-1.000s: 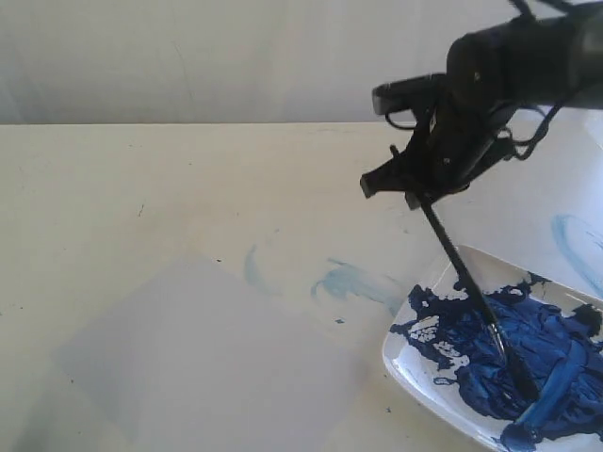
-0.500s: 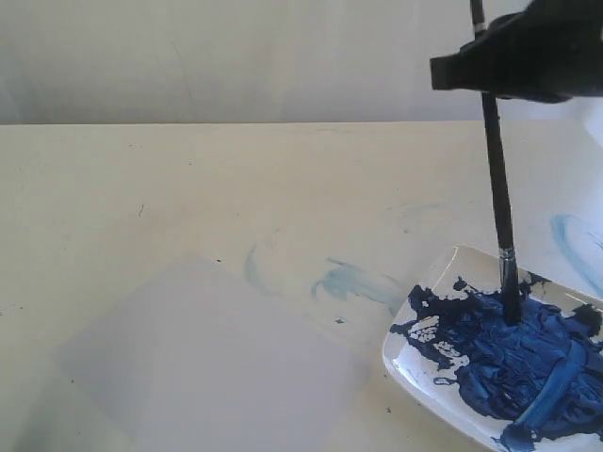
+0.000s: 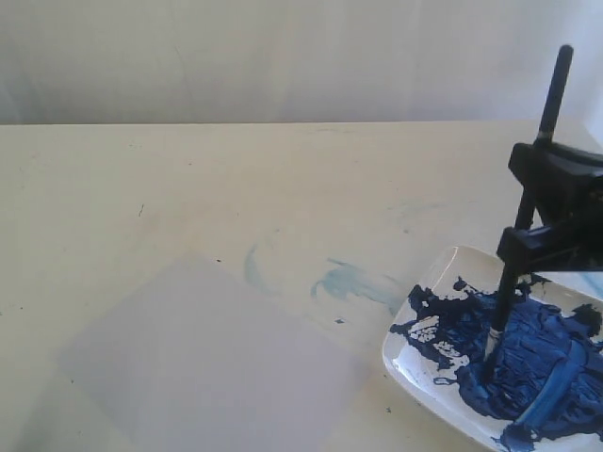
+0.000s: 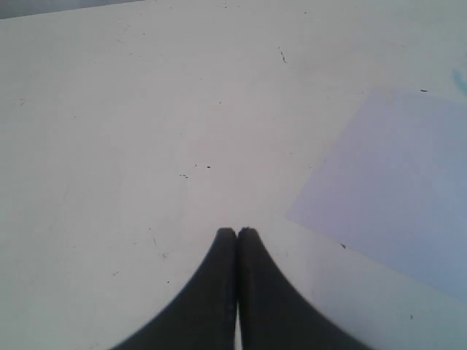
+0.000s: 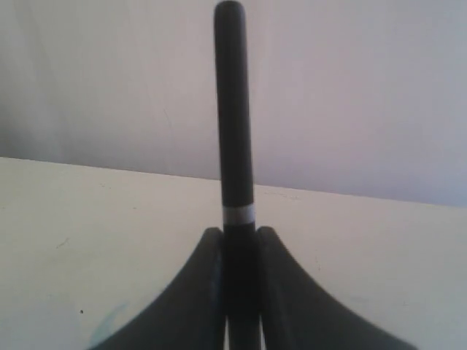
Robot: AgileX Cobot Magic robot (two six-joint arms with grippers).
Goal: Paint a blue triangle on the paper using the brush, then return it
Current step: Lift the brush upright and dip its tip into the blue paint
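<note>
The paper [image 3: 207, 367] lies flat at the front left of the cream table, and no blue triangle shows on it. My right gripper [image 3: 521, 226] is shut on the black handle of the brush [image 3: 503, 297], which stands nearly upright and leans a little. Its tip is sunk in the dark-blue paint on the white plate [image 3: 429, 282]. In the right wrist view the brush handle [image 5: 233, 109] rises from between the right gripper [image 5: 239, 232]. My left gripper [image 4: 237, 230] is shut on nothing above bare table, beside the paper [image 4: 394, 189]; the exterior view does not show it.
Pale-blue smears [image 3: 353, 281] mark the table between paper and plate, with another smear [image 3: 575, 240] at the far right. The plate sits at the front right corner, partly cut off by the frame. A white wall stands behind the table.
My right gripper has risen and shifted right with the brush. The brush went from steeply slanted to nearly upright, and its tip stayed in the paint, moving slightly to the left.
</note>
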